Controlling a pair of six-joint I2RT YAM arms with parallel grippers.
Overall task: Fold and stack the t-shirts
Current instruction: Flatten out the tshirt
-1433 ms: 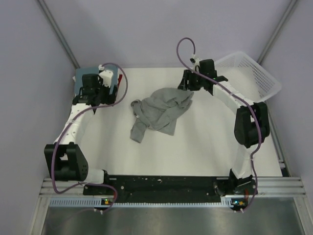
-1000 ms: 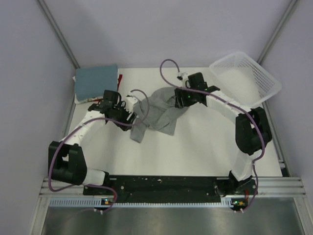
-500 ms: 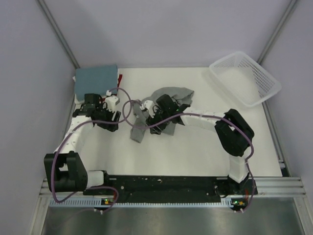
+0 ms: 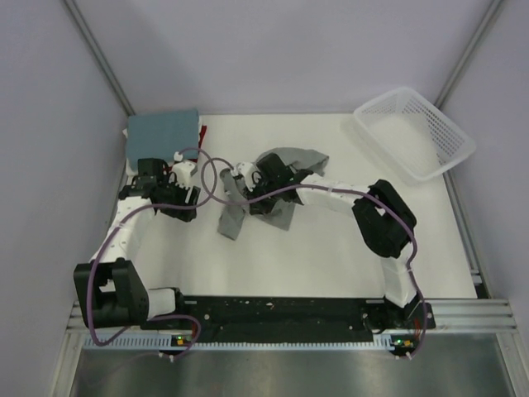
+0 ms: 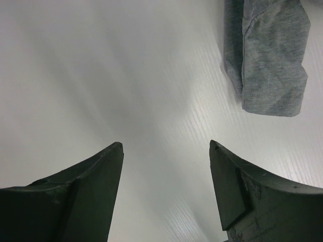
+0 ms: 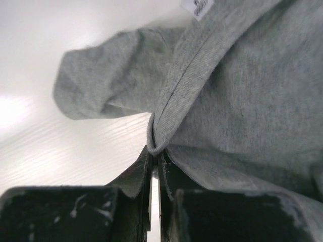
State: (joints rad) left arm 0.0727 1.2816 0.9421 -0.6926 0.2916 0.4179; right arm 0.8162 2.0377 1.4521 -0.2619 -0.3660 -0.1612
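**Right pincer nipped on the grey tee; left one wide over bare table**

On my overhead feed the grey t-shirt (image 4: 299,159) lies crumpled at the middle of the table (image 4: 331,256), one sleeve trailing towards the near-left. The right arm stretches across it and covers much of the cloth, so I can't read the shirt's outline or tell front from back.

The right gripper (image 4: 250,184) is at the shirt's left side. On its wrist camera the right gripper (image 6: 155,156) has its jaws drawn together to a sliver, and a folded ribbed edge of the grey t-shirt (image 6: 242,101) comes down right into the tips. How much cloth sits between them is hidden by the fingers themselves. A white neck label (image 6: 199,6) is cut off by the top of that view, its print unreadable.

The left gripper (image 4: 178,203) is left of the shirt and apart from it. Its own camera shows the left gripper (image 5: 166,146) spread wide with nothing between the jaws, only blurred white table below, and a sleeve of the grey t-shirt (image 5: 270,60) beyond at upper right.

The folded stack (image 4: 161,135) sits in the far-left corner: teal-blue on top, a red edge at its right side; whatever lies beneath I can't make out. The white basket (image 4: 388,149) stands tilted at the far right.
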